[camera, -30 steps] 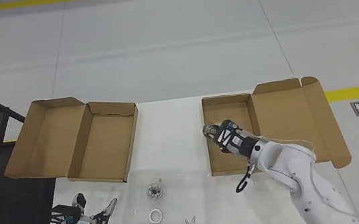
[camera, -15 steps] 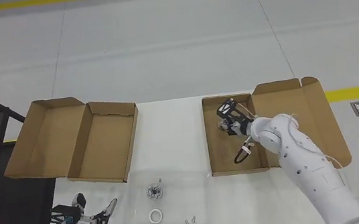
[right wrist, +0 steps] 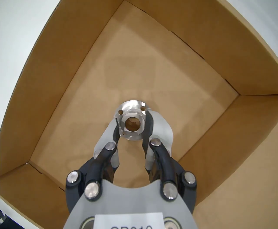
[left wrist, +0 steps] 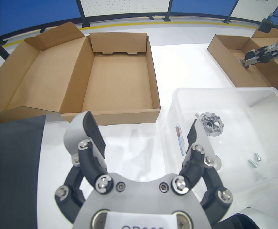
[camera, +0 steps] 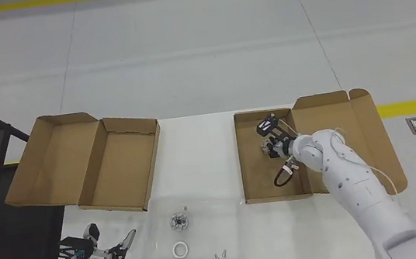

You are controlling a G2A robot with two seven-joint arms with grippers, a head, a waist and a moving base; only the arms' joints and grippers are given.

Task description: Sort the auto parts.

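- Metal hub lies between the opening jaws of the right gripper, inside the right cardboard box, over the far half of its floor.
- Left gripper hangs over the desk near its front edge, jaws wide apart.
- Clear tray just beside it holds a toothed disc and two bolts.
- Left cardboard box lies open.

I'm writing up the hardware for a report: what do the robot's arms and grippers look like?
The right arm has smooth white rounded shells, with a black cable looped at its wrist. The left gripper and right gripper have silver metal bodies, black linkages with silver screws, black finger pads and a white printed label.
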